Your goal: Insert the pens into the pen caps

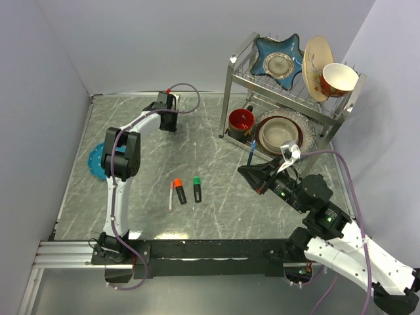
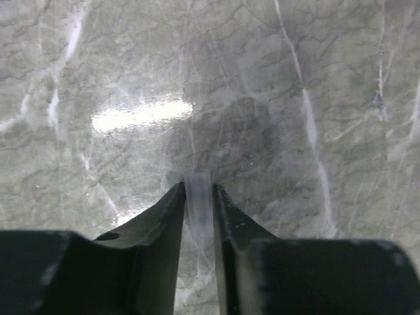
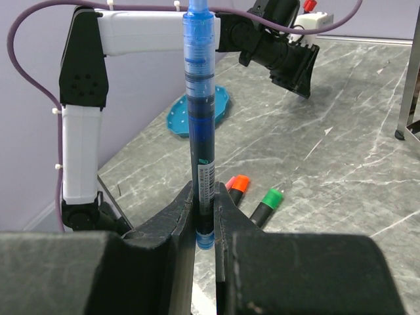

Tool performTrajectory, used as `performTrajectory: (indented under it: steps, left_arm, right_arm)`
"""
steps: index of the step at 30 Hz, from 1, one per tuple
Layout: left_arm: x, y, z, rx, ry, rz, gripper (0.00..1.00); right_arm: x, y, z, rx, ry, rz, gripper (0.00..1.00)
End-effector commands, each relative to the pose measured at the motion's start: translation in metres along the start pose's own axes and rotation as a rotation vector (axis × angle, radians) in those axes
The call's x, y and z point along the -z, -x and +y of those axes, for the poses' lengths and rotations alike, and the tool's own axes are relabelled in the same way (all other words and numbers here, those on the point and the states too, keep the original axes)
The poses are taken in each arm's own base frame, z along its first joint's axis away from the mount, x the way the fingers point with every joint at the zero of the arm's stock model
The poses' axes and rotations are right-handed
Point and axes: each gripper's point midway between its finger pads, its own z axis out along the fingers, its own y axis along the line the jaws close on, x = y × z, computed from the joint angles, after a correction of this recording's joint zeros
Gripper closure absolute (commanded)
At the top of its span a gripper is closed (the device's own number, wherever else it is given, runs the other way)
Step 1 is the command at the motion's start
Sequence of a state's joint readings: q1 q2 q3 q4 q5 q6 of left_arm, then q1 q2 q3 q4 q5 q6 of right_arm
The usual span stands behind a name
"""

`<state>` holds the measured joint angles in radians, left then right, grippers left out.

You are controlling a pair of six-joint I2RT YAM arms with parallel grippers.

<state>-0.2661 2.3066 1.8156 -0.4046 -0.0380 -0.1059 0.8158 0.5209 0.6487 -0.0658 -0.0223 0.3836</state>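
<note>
Right gripper point(image 3: 205, 220) pinches the blue pen point(image 3: 200, 118) upright at frame centre. Left gripper point(image 2: 198, 187), upper middle of the top view, nips a pale cap point(image 2: 198, 200). They are not yet joined. Orange marker point(image 1: 178, 191), green marker point(image 1: 197, 188) and white pen point(image 1: 171, 197) lie mid-frame, seemingly waiting.

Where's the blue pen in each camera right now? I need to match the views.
Top external: the blue pen shows right of centre, held by the right gripper.
Left wrist: not in it; only the left gripper shut on a pale translucent piece.
Right wrist: the pen is dead centre, upright, clamped low between the fingers.
Shared landmark: the orange-tipped marker, lying on the table in the top and right wrist views.
</note>
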Motion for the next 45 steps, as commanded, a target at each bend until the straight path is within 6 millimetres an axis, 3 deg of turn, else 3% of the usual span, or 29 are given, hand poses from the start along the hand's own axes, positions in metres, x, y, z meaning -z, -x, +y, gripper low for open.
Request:
performTrajectory:
  steps: [1,6,10,11,12,14,15,17,18,19,20,21,23,24,25,31,35,37,38,39,40,41,42,44,45]
  left_arm:
    - [-0.005,-0.021,0.002,-0.013,0.013,0.059,0.74]
    - [0.001,-0.033,0.001,0.006,0.035,0.101,0.86]
    - [0.018,-0.044,-0.008,0.053,0.007,0.125,0.99]
    - [0.021,-0.045,-0.012,0.076,-0.003,0.118,0.99]
    - [0.024,-0.061,-0.014,0.083,-0.003,0.147,0.99]
    - [0.040,-0.059,-0.020,0.121,-0.009,0.128,0.99]
    - [0.042,-0.076,-0.023,0.130,-0.009,0.151,0.99]
    - [0.061,-0.074,-0.031,0.187,-0.033,0.122,0.99]
    - [0.063,-0.089,-0.034,0.199,-0.040,0.128,0.99]
    - [0.077,-0.082,-0.040,0.226,-0.067,0.095,0.99]
    - [0.082,-0.085,-0.044,0.239,-0.080,0.090,0.99]
    - [0.086,-0.100,-0.049,0.247,-0.102,0.112,0.99]
    - [0.104,-0.091,-0.054,0.277,-0.142,0.058,0.99]
    - [0.108,-0.103,-0.056,0.285,-0.158,0.073,0.99]
    - [0.120,-0.090,-0.059,0.302,-0.185,0.018,0.99]
    - [0.170,-0.075,-0.076,0.348,-0.324,-0.095,0.99]
    - [0.206,-0.065,-0.095,0.365,-0.474,-0.180,0.99]
    - [0.239,-0.051,-0.108,0.387,-0.584,-0.255,0.99]
    - [0.245,-0.059,-0.113,0.399,-0.617,-0.259,0.99]
    - [0.275,-0.039,-0.118,0.389,-0.691,-0.378,0.99]
    - [0.289,-0.036,-0.122,0.433,-0.735,-0.407,0.99]
    - [0.296,-0.045,-0.128,0.443,-0.781,-0.420,0.99]
    - [0.331,-0.029,-0.130,0.431,-0.862,-0.544,0.99]
    - [0.350,-0.034,-0.134,0.493,-0.936,-0.586,0.99]
    - [0.371,-0.032,-0.134,0.520,-0.991,-0.628,0.99]
  right_arm:
    - [0.001,0.012,0.003,0.010,0.004,-0.038,1.00]
    - [0.002,0.013,0.004,0.004,0.006,-0.042,1.00]
    - [0.003,0.010,0.005,-0.008,0.008,-0.023,1.00]
    - [0.003,0.010,0.005,-0.012,0.009,-0.021,1.00]
    - [0.003,0.007,0.006,-0.017,0.016,-0.014,1.00]
    - [0.004,0.007,0.007,-0.032,0.023,-0.019,1.00]
    - [0.005,0.005,0.007,-0.035,0.026,-0.018,1.00]
    - [0.005,0.003,0.007,-0.046,0.030,-0.019,1.00]
    - [0.005,0.000,0.006,-0.048,0.026,-0.013,1.00]
    - [0.004,-0.002,0.005,-0.051,0.023,-0.007,1.00]
    - [0.002,-0.006,0.003,-0.054,0.017,0.005,1.00]
    - [0.001,-0.012,0.001,-0.057,0.011,0.019,1.00]
    - [-0.003,-0.022,-0.001,-0.074,0.007,0.050,1.00]
    - [-0.005,-0.030,-0.003,-0.079,0.005,0.068,1.00]
    - [-0.007,-0.031,-0.001,-0.094,0.014,0.066,1.00]
    - [-0.026,-0.058,-0.004,-0.138,0.020,0.135,1.00]
    - [-0.039,-0.073,0.004,-0.174,0.077,0.173,1.00]
    - [-0.048,-0.081,0.010,-0.206,0.118,0.188,1.00]
    - [-0.050,-0.087,0.011,-0.216,0.130,0.198,1.00]
    - [-0.055,-0.082,0.018,-0.233,0.166,0.174,1.00]
    - [-0.059,-0.091,0.021,-0.246,0.183,0.198,1.00]
    - [-0.061,-0.095,0.026,-0.255,0.203,0.204,1.00]
    - [-0.066,-0.090,0.033,-0.262,0.237,0.180,1.00]
    - [-0.073,-0.097,0.045,-0.270,0.270,0.200,1.00]
    - [-0.076,-0.093,0.052,-0.270,0.296,0.181,1.00]
